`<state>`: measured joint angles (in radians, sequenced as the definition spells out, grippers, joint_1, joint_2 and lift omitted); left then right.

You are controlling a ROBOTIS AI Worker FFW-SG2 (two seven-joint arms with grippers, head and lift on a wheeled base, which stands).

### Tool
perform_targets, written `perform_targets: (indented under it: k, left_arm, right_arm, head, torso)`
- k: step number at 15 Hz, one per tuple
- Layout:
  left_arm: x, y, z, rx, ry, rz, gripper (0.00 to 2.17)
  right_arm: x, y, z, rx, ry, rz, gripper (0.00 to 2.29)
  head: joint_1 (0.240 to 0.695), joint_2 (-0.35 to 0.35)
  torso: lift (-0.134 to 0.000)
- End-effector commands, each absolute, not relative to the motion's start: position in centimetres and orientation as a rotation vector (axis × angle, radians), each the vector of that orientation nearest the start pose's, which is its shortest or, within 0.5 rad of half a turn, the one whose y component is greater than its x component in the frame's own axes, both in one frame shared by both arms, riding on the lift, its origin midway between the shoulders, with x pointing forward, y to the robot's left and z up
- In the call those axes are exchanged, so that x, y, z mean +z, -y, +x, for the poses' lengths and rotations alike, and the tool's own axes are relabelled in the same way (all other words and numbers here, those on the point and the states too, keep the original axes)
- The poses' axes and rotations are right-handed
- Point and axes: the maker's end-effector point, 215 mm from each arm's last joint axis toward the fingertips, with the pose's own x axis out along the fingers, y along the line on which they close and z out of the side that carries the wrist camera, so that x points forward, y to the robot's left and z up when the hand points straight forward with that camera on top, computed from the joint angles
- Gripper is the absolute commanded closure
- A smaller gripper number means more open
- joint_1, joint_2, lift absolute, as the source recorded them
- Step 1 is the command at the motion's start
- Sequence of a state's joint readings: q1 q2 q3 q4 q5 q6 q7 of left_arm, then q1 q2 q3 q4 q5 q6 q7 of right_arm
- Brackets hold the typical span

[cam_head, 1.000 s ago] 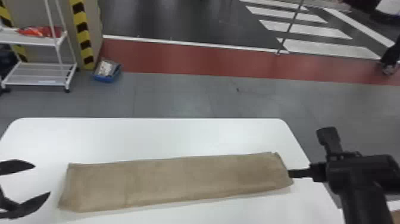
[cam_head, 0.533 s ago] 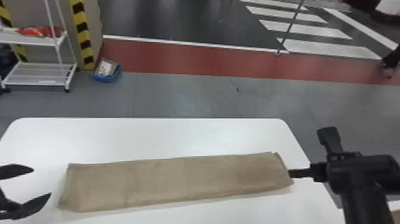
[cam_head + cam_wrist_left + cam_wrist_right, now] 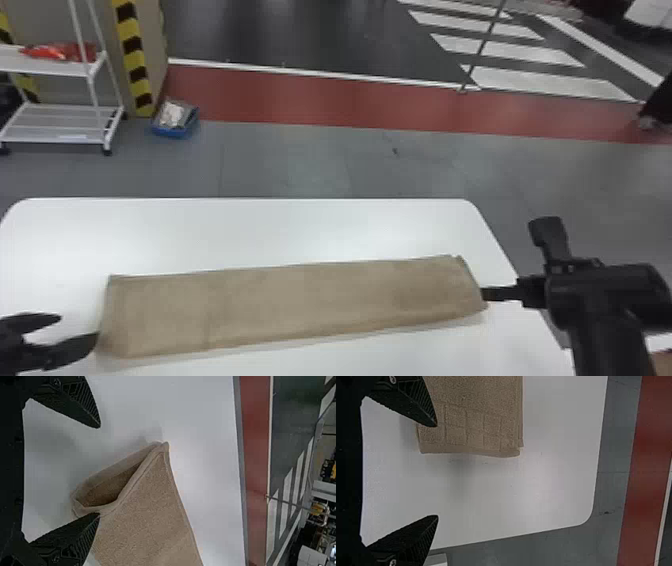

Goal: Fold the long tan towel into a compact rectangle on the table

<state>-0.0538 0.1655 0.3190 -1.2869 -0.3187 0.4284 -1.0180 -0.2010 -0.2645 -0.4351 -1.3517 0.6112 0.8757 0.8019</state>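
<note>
Wht tbl; wht cart on flr beyond, L; tan towel on tbl, long strip L-R.
L gripper at towel's L end, fingers spread; R gripper at R end, same. Red stuff on cart's upper shelf; blue bin beside cart, pale stuff in it.
</note>
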Motion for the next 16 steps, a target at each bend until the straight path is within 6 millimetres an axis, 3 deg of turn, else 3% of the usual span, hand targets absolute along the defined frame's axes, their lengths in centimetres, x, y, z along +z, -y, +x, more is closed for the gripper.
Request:
perform_targets:
  k: [1,7,12,16]
  left_arm:
    - [-56.4,-30.3,46.8,-0.547,-0.801,-0.129,0.10]
    - [-56.0,-28.5,47.6,-0.531,-0.829,-0.214,0.10]
    - [-57.5,-27.7,47.5,-0.490,-0.931,-0.230,0.13]
    - [-58.6,-28.1,47.5,-0.468,-0.995,-0.255,0.15]
  right_arm:
    - [-52.1,54.0,46.0,-0.064,-1.016,-0.105,0.06]
    - [-52.2,54.8,45.8,-0.069,-1.018,-0.115,0.06]
    - [-52.8,54.8,45.8,-0.064,-1.024,-0.124,0.06]
    - [-52.9,54.8,45.8,-0.066,-1.026,-0.125,0.06]
  head:
    - [0.695,-0.258]
    - [0.695,-0.295]
    - [0.695,-0.309]
    - [0.695,-0.312]
  torso:
    - [0.000]
    - [0.000]
    - [0.000]
    - [0.000]
